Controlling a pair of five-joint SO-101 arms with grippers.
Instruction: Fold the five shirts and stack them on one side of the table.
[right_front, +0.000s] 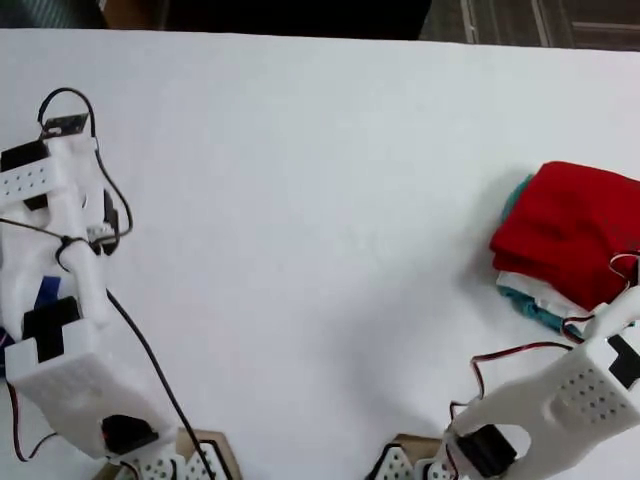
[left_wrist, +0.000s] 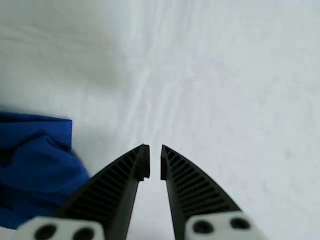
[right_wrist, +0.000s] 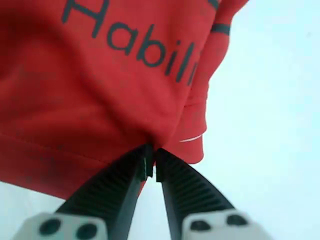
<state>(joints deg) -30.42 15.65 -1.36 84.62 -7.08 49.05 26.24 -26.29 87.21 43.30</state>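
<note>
Pinching red shirt (right_wrist: 100, 90) hem, right gripper (right_wrist: 151, 162) fingers near-shut on cloth. Left gripper (left_wrist: 155, 162) near-shut, empty; blue shirt (left_wrist: 35, 165) rumpled beside its fingers. Risk: retreat w/ hem caught topples stack (right_front: 527, 287).

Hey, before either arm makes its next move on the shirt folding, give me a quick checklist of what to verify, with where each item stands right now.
1. Red shirt lies on top of the white layer and teal layer at the table's right edge: ok.
2. Blue shirt folded and stacked: not ok; it lies rumpled beside the left gripper.
3. Left gripper empty: ok; jaws almost closed, nothing between them.
4. Right gripper clear of the red shirt: not ok; its tips sit at the shirt's hem.
5. All five shirts accounted for: cannot tell; four colours show.
</note>
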